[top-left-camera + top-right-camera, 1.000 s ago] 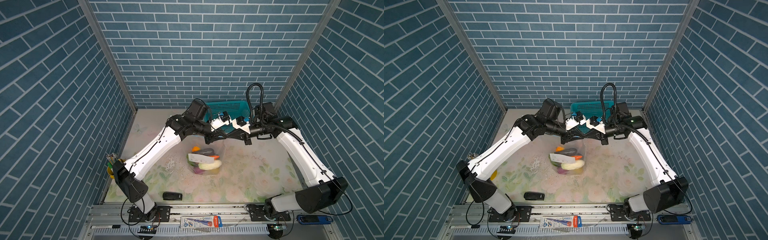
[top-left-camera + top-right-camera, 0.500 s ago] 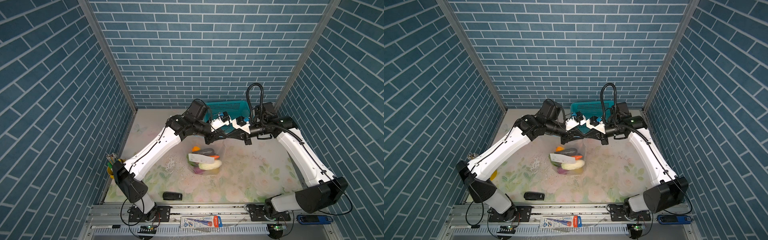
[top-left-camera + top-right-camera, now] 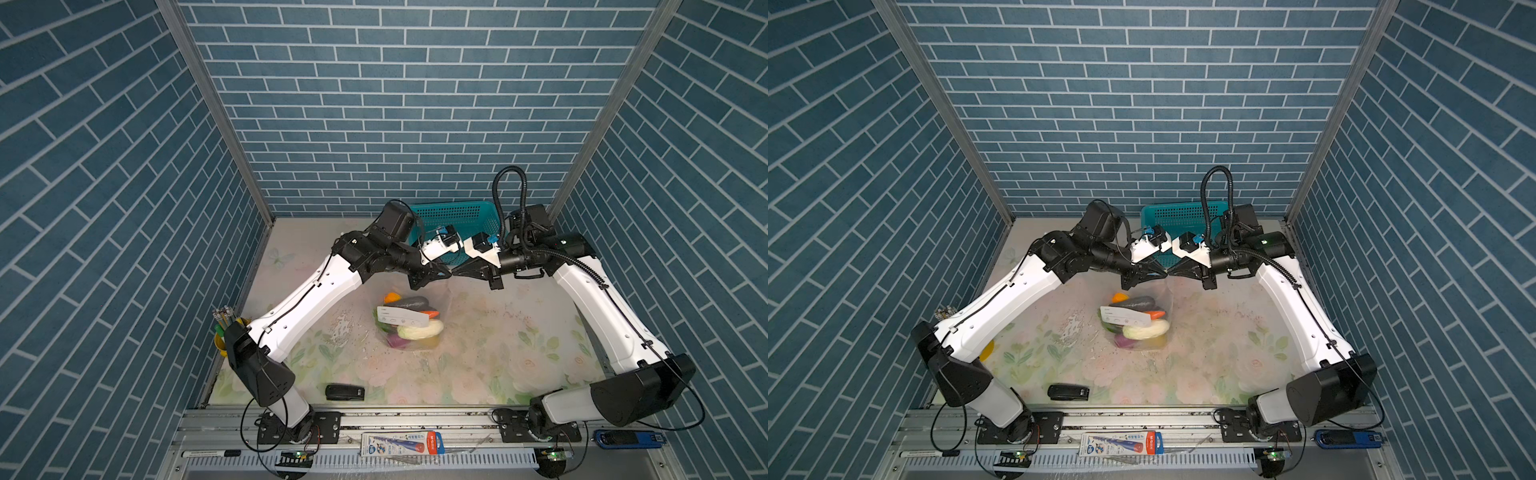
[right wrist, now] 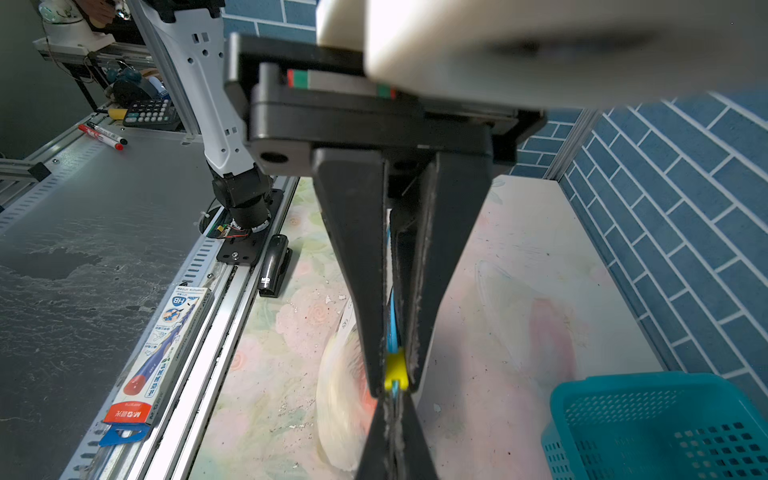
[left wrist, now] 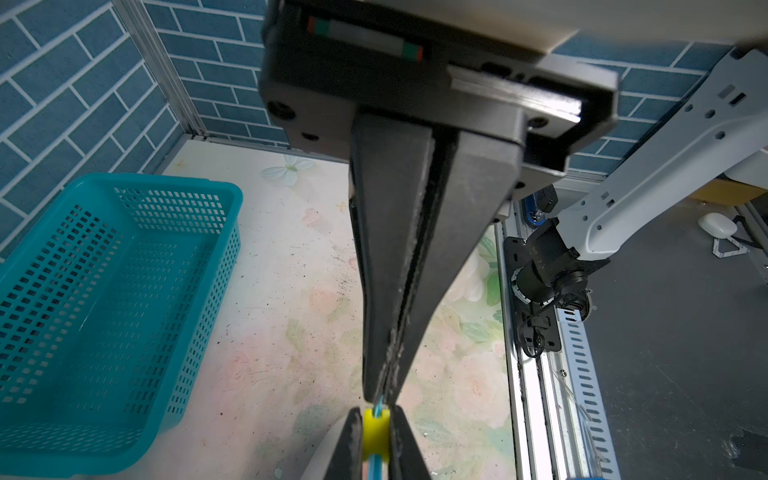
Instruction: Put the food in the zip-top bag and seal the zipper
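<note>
The clear zip-top bag (image 3: 441, 297) hangs under both grippers, its bottom resting on the table. The food (image 3: 409, 328) lies inside it: orange, dark, white, purple and yellow pieces behind a white label. My left gripper (image 5: 382, 399) is closing on the zipper's yellow slider. My right gripper (image 4: 394, 382) is shut on the light-blue zipper strip, tip to tip with the left one. In both top views the two grippers, left (image 3: 446, 275) and right (image 3: 456, 272), meet above the bag's top edge. The strip itself is hidden there.
A teal perforated basket (image 3: 457, 212) stands against the back wall behind the grippers. A small black device (image 3: 344, 392) lies near the front edge. A yellow pencil cup (image 3: 224, 332) sits at the left wall. A pencil box (image 3: 401, 442) rests on the front rail.
</note>
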Motion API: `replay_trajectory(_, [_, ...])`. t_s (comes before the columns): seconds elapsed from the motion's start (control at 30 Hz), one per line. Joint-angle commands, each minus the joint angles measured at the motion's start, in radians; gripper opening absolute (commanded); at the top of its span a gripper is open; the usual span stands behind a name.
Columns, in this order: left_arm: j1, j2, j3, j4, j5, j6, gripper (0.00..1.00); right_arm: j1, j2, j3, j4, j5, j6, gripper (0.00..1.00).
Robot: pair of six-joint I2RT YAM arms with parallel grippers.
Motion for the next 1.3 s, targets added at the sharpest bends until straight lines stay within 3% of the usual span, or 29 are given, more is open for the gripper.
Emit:
replay_trajectory(0.0, [0.010, -0.027, -0.019, -0.026, -0.042, 0.014, 0.12, 0.002, -0.041, 0.001, -0.016, -0.057, -0.072, 0.00])
replay_trajectory(1.27, [0.053, -0.119, -0.114, -0.033, -0.084, 0.025, 0.06, -0.004, -0.029, 0.000, -0.009, -0.066, -0.070, 0.00])
